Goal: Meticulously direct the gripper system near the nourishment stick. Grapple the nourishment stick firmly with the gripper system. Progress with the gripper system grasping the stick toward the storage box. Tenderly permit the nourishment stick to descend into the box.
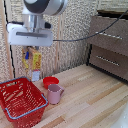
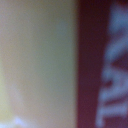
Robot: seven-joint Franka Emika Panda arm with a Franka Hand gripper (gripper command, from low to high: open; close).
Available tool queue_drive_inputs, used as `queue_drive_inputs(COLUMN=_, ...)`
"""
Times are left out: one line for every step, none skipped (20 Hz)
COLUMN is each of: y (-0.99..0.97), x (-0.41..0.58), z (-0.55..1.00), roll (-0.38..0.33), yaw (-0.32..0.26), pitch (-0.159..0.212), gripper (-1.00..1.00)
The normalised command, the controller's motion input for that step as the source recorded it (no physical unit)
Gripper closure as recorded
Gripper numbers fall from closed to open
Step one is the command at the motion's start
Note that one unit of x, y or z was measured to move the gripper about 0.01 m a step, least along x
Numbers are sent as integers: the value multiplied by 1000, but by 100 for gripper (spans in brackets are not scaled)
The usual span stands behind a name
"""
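Observation:
In the exterior view my gripper (image 1: 31,50) hangs high at the left, under the flat white block of the arm. It is shut on the top of the nourishment stick (image 1: 36,62), a yellow package with red-orange print and a white patch at its lower corner. The package dangles upright in front of the woven wall, just beyond the far end of the storage box (image 1: 30,114), a red mesh basket with a blue-grey handle standing at the lower left. In the wrist view the nourishment stick (image 2: 50,60) fills the picture as a blur of pale yellow and dark red with white letters.
A small red bowl (image 1: 50,81) and a pink mug (image 1: 54,93) stand on the wooden table just to the basket's right in the exterior view. A brown drawer cabinet (image 1: 107,45) occupies the exterior view's right. A black cable runs from the arm toward the cabinet.

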Motion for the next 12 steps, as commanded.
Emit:
queue_drive_inputs(y=820, x=-134, z=-269, roll=-6, yaw=0, pitch=9, gripper=100)
queue_drive_inputs(y=600, x=-163, z=-269, roll=0, yaw=6, pitch=8, gripper=100)
queue_drive_inputs(y=397, x=-86, z=-300, roll=0, yaw=3, pitch=0, gripper=100)
queue_drive_inputs(y=234, x=-143, z=-311, roll=-3, yaw=9, pitch=-14, gripper=100)
queue_drive_inputs(y=20, x=-63, z=-297, roll=0, yaw=29, pitch=-9, gripper=100)
queue_drive_inputs(y=0, x=-11, z=-263, roll=0, yaw=35, pitch=-14, gripper=100)
queue_drive_inputs(y=0, x=0, z=-231, roll=-11, yaw=41, pitch=-26, gripper=100)
queue_drive_inputs(y=0, x=0, z=-171, roll=-23, yaw=45, pitch=-32, gripper=-100)
queue_drive_inputs(y=-66, x=0, z=-120, roll=-17, yaw=56, pitch=-42, gripper=-100)
queue_drive_inputs(y=-97, x=0, z=-34, roll=-6, yaw=65, pitch=-39, gripper=-100)
queue_drive_inputs(y=-106, x=34, z=0, roll=0, yaw=72, pitch=0, gripper=-100)
queue_drive_inputs(y=-134, x=103, z=0, roll=0, yaw=83, pitch=0, gripper=-100)
